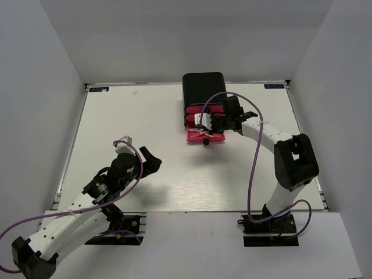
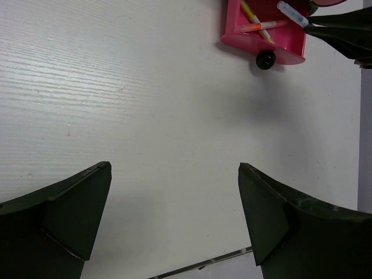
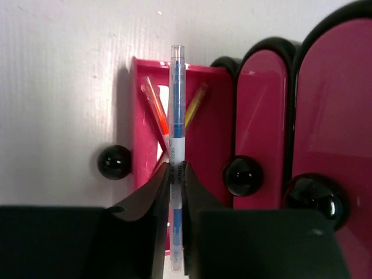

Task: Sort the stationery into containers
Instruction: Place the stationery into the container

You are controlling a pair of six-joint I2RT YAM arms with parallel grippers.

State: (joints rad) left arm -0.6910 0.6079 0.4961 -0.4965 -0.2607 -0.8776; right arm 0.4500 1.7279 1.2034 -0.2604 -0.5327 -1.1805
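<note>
Right gripper (image 3: 176,177) is clenched tight on the light-blue pen (image 3: 177,99), both fingers (image 3: 156,195) pinching its lower barrel. The pen's long axis runs straight out from the fingertips, left to right in the scene, with the clear end pointing left. There's a white band with tiny print on the barrel, too small to read. It hangs over the open drawer (image 3: 139,125), the lowest one, pulled toward the near side, black knob (image 3: 114,161) out front. Inside the tray lie an orange pen (image 3: 157,104) and a yellow pen (image 3: 196,102), crossed over each other. To the far side, two closed drawers (image 3: 264,110) sit in the black box (image 1: 203,87). Over on the left, the left gripper (image 2: 174,215) hovers above the white table (image 2: 145,104), jaws spread wide, nothing between them.
</note>
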